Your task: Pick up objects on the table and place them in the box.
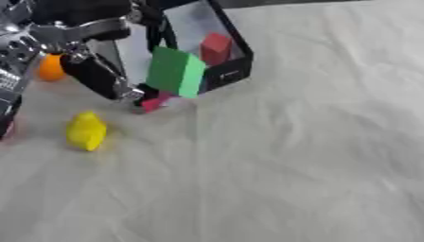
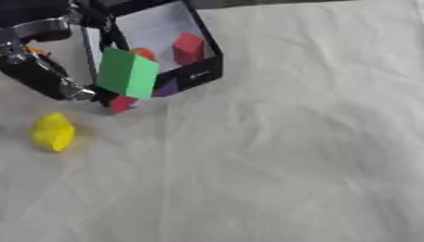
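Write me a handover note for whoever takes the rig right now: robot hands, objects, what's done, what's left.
Left robot hand: beside the box, holding the green block in the air.
Right robot hand: not in view.
Done: red block in the box.
Left: green block (in hand), yellow object and orange object on the white cloth.

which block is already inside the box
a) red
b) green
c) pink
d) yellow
a: the red block sits inside the black-walled box, while the green block is held in the air by the left hand and the yellow object lies out on the table.
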